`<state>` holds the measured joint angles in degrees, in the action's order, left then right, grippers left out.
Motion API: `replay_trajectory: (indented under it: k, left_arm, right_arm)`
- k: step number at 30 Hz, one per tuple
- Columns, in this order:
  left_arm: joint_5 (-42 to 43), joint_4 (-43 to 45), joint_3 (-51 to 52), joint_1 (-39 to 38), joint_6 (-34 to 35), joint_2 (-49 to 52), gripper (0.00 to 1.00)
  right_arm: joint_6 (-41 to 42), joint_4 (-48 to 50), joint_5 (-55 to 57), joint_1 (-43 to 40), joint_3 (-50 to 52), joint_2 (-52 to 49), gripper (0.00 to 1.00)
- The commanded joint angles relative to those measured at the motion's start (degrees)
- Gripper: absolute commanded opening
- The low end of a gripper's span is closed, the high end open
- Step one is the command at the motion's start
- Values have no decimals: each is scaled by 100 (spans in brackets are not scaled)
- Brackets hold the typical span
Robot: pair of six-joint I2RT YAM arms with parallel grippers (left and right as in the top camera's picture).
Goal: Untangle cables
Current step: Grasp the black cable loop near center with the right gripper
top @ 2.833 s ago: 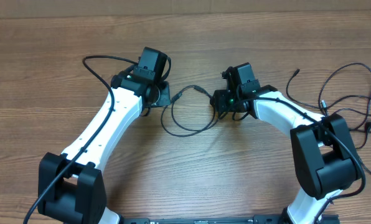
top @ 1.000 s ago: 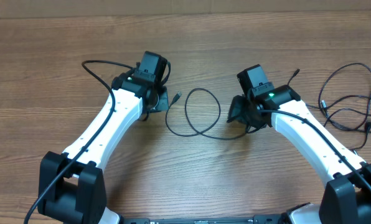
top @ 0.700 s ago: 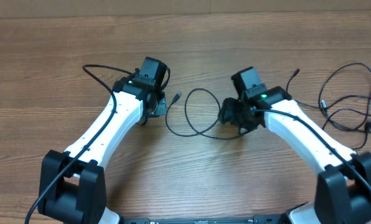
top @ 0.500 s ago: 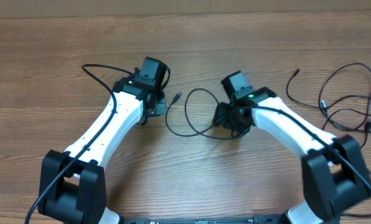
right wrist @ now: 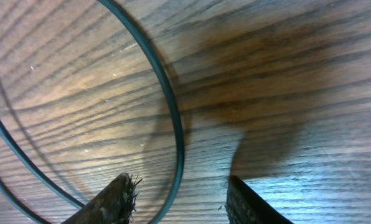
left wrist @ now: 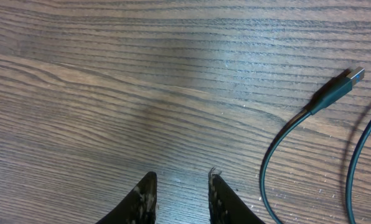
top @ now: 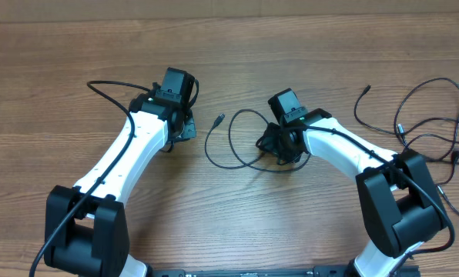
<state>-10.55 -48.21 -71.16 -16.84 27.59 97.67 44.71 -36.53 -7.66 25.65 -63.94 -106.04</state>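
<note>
The big change is in the middle of the overhead view. A few seconds ago the cable (top: 230,137) ran from one gripper to the other. A second ago it lay loose in a loop, and the right arm had pulled back. Since then the left gripper (top: 185,128) has backed off toward the left of the frame. The right gripper (top: 271,146) has come in from the right and now sits at the right edge of the loop.

The plug (top: 219,119) lies free on the table (top: 330,61), just right of the left gripper and not touching it. In the left wrist view the plug (left wrist: 345,84) is at the upper right, far from the left gripper (left wrist: 179,194). Its jaws stand a little way apart, with only bare wood between them.

In the right wrist view the right gripper (right wrist: 180,200) has its jaws part open. One strand of the cable (right wrist: 176,143) runs down between the two fingers (right wrist: 115,200). It is not pinched yet. I cannot tell if the fingers touch the table.

I think this means the loop still has to be opened out, and the right arm looks set to grab this strand. The other cables (top: 426,123) lie in loose curls at the right edge of the overhead view (they still cross each other), so that part of the job looks undone.

I see no box, bin or tray here, so nothing is inside anything.
</note>
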Motion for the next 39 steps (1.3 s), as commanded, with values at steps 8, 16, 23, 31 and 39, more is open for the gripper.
replay_trajectory:
  k: [8,16,23,31,39]
  left_arm:
    - [11,-9,68,0,138,48,27]
    - [11,-24,68,0,138,48,27]
    - [11,-24,68,0,138,48,27]
    - [11,-24,68,0,138,48,27]
    - [9,-92,68,0,138,48,27]
  right_arm:
    - [505,74,837,540,26,-50,44]
    - [529,227,1108,699,26,-74,40]
    - [636,289,1102,697,26,-398,40]
    - [632,339,883,697,22,-520,4]
    - [42,31,822,367,-326,33,4]
